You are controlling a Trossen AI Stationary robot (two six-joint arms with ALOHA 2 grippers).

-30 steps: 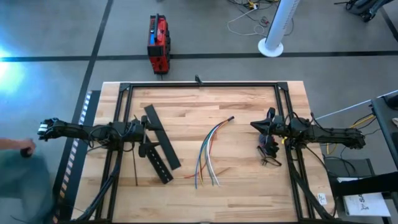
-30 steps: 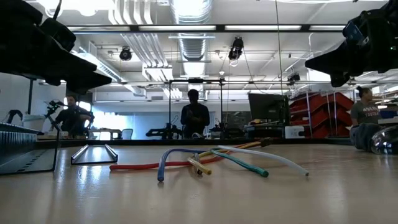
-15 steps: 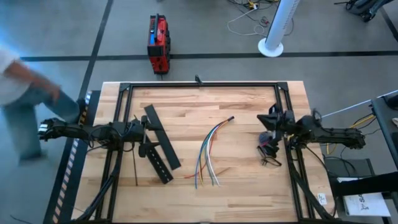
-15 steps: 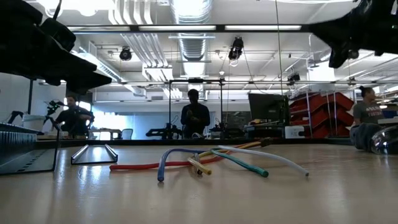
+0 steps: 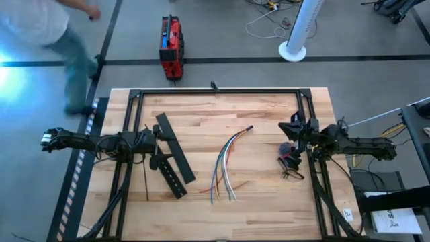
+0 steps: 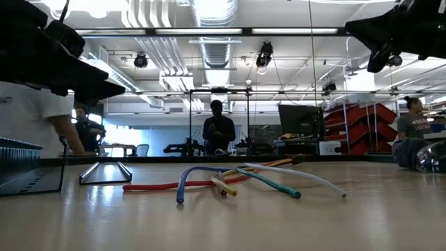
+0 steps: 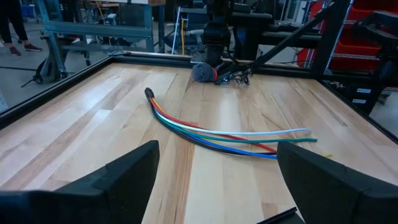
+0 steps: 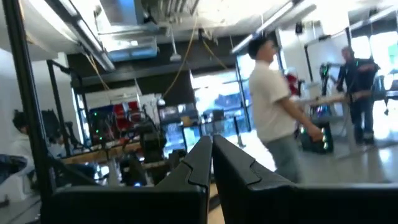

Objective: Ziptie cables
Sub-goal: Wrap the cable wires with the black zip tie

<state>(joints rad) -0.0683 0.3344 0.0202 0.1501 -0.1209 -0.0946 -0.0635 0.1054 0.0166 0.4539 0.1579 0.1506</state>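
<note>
The cables point(image 5: 225, 168) are lying at centre frame in the high view, bound end toward the upper right, loose ends fanning downward; the left gripper point(image 5: 156, 143) is waiting at centre left with fingers spread, beside the black bars point(image 5: 173, 161); the right gripper point(image 5: 293, 129), fingers pressed together, is hovering at centre right. The approach should probably be aiming at the gathered end; the fanned tips need collecting first. The left wrist view is showing the cables' colours clearly; the low view is confirming they lie flat.
</note>
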